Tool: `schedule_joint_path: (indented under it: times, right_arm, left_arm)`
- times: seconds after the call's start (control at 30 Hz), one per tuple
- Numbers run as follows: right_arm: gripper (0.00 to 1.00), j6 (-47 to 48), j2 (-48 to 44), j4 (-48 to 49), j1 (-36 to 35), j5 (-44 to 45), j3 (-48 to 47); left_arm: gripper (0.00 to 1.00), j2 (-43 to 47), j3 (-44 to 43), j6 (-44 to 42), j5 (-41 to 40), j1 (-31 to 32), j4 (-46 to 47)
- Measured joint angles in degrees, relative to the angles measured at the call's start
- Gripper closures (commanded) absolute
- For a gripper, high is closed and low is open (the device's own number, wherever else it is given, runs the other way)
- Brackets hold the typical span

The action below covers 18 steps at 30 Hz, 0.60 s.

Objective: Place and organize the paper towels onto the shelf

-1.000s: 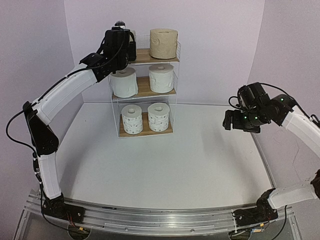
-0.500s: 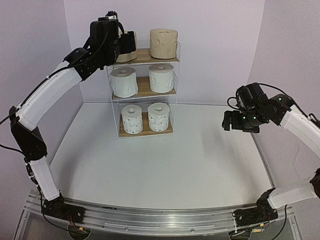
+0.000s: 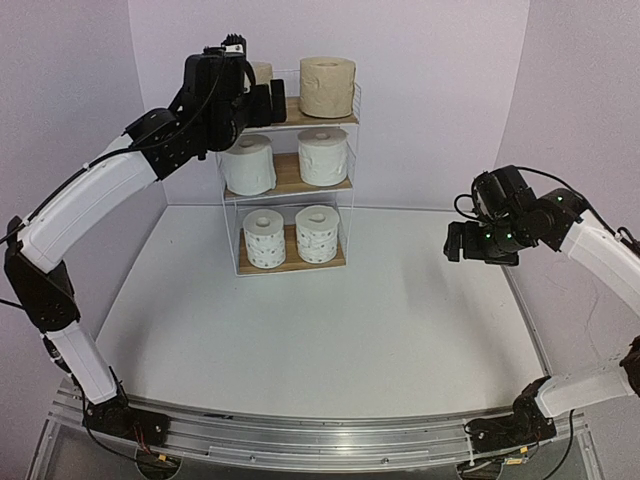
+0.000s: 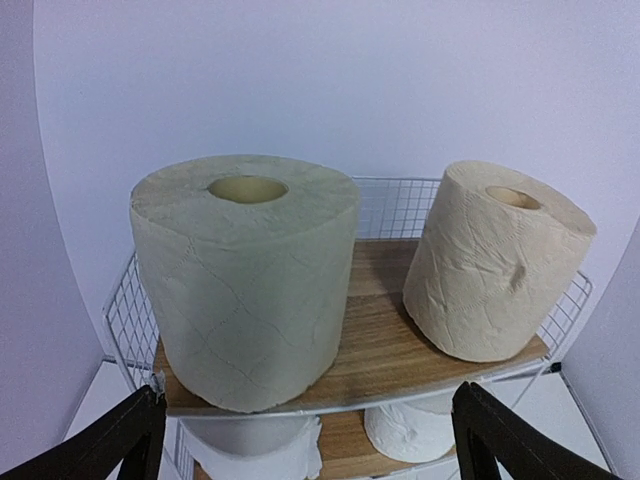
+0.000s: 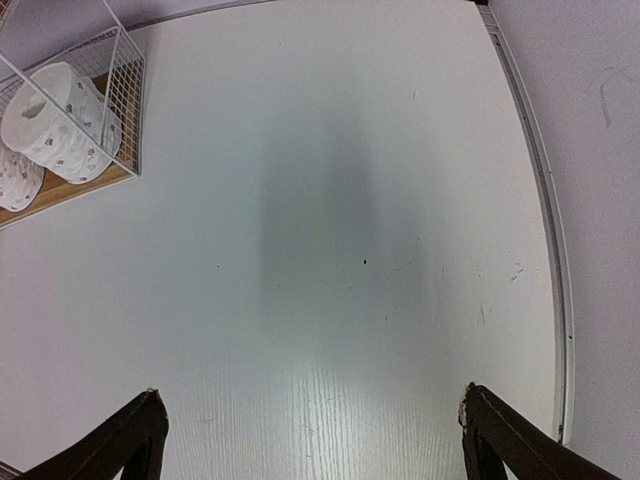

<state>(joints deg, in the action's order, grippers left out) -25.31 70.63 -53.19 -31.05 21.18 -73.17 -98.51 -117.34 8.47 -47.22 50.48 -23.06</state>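
The shelf [image 3: 290, 264] stands at the back of the table with two paper towels on each tier. Two tan rolls [image 4: 245, 290] [image 4: 495, 265] stand upright on its top board [image 4: 385, 340]. Two plain white rolls [image 3: 248, 165] [image 3: 323, 155] are on the middle tier, and two dotted rolls [image 3: 265, 238] [image 3: 317, 232] on the bottom tier. My left gripper [image 3: 265, 103] [image 4: 310, 440] hangs open just in front of the left tan roll, its fingers apart from it. My right gripper [image 3: 470, 245] [image 5: 310, 430] is open over bare table at the right, holding nothing.
Lilac walls close in the table at the back and both sides. In the right wrist view the shelf's wire side [image 5: 125, 100] and a dotted roll [image 5: 60, 120] show at the top left, and the table's right edge [image 5: 545, 200] runs along the wall.
My left gripper has opened wide, let go of the left tan roll on the top tier and drawn back a little. The right arm has not moved.
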Motion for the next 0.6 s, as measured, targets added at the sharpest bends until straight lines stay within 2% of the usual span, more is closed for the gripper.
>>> schedule_joint_path:
  times: [0.23, 0.43, 0.6]
  right_arm:
    - [0.02, 0.4, 0.0, 0.0, 0.0, 0.0, 0.2]
    - [0.02, 0.9, 0.0, 0.1, 0.0, 0.2, 0.4]
    - [0.02, 1.1, 0.2, 0.3, 0.0, 0.7, 1.2]
  left_arm:
    - [0.0, 10.2, 13.6, 4.3, 7.1, 1.8, 1.5]
    - [0.0, 18.4, 32.9, 6.8, 21.0, 2.5, 8.0]
    - [0.01, 18.8, 50.6, 11.7, 28.8, 4.8, 16.2]
